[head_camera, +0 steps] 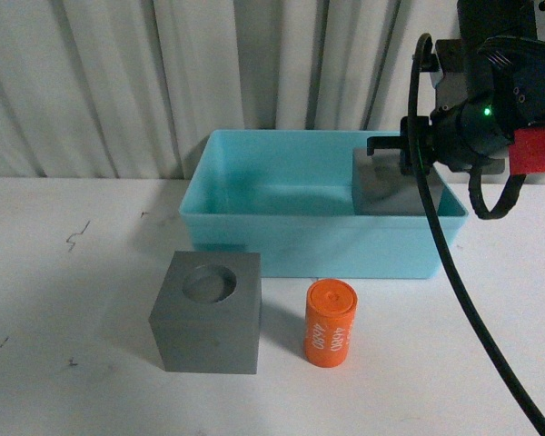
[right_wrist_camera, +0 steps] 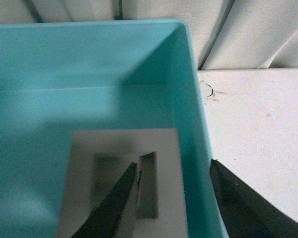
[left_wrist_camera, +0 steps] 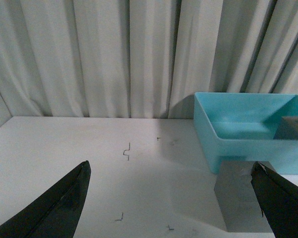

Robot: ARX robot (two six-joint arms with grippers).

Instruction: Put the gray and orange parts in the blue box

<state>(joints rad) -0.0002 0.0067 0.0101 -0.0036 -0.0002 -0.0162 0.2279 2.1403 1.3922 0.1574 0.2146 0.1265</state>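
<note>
R jaws apart, one inside gray cube (right_wrist_camera: pixel 165 145) hole, in blue box (right_wrist_camera: pixel 89 54)

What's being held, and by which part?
Left gripper: nothing. Right gripper straddles one wall of the gray cube, beside its hole, in the blue box; whether it grips cannot be told.

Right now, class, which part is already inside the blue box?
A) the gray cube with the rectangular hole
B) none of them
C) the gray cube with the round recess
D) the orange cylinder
A: the gray cube with the rectangular hole is within the walls of the blue box, while the recessed cube and the orange cylinder stand on the table in front of it.
</note>
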